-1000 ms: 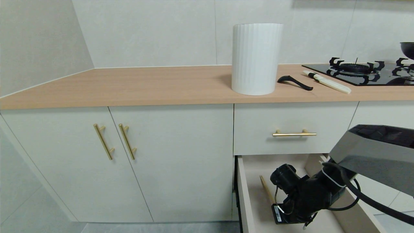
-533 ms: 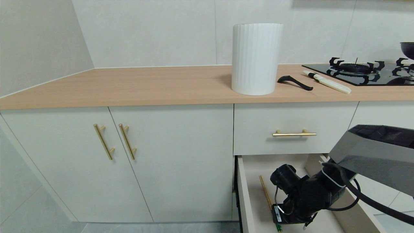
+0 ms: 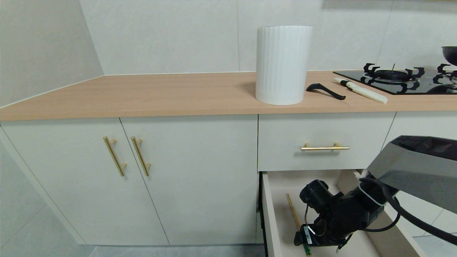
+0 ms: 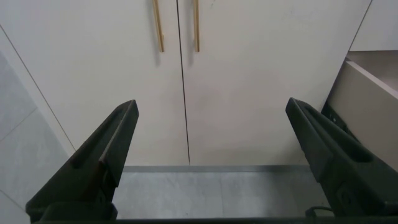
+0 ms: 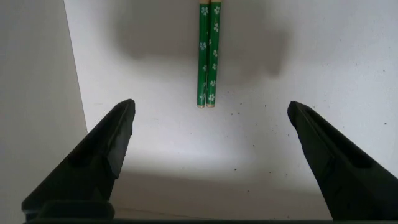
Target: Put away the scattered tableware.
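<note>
Chopsticks [image 5: 208,53]: lying flat in open drawer [image 3: 270,214]. Right gripper [image 5: 210,106]: spread above them, empty. Left gripper [image 4: 211,109]: spread, empty, facing cupboard doors [image 4: 249,93].

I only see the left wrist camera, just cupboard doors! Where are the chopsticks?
Observer: The chopsticks lie flat in the open drawer, near its left wall.
Operator: Is the other hand holding them?
Observer: No. The right gripper hangs open above them.
Operator: What's left to tidy?
Observer: A black spoon and a white knife lie on the counter, between the white ribbed container and the stove.
</note>
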Tool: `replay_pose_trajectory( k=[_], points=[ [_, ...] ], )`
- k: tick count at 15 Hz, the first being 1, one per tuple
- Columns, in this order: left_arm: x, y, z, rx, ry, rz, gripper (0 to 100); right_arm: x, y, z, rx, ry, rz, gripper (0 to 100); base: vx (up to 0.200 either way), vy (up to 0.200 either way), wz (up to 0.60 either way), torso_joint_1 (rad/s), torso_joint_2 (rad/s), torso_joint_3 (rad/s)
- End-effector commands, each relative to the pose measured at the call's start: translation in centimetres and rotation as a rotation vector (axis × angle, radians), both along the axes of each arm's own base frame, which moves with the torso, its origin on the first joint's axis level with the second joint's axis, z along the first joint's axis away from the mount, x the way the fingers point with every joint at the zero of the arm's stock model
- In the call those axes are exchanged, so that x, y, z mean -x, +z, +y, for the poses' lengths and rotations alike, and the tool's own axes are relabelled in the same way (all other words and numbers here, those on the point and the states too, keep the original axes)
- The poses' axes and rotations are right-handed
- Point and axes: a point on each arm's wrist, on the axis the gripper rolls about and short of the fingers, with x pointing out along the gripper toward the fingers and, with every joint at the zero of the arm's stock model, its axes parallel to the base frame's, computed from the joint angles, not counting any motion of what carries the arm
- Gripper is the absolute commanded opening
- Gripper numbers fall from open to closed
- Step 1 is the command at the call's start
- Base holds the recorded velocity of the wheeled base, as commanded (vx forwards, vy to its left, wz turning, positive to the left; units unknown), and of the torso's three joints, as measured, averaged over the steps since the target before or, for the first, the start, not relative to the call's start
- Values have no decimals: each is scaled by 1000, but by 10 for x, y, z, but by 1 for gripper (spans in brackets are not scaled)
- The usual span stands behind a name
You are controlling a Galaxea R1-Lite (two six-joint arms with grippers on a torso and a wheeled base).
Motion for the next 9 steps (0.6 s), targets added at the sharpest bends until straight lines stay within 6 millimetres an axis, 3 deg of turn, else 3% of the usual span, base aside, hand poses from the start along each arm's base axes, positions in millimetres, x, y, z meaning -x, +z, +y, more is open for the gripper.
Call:
replay_pose_trajectory(
  k=[1,7,9],
  points=[
    [0,0,0,0,1,0,100,4,46,-4,-56,-2,-102,100,0,0,0,0,0,0],
    [0,0,0,0,1,0,100,50,173,-46,-142,1,-414,100,0,0,0,0,0,0],
    [0,0,0,0,1,0,100,63,192,-55,-138,12,-495,100,0,0,0,0,0,0]
  ],
)
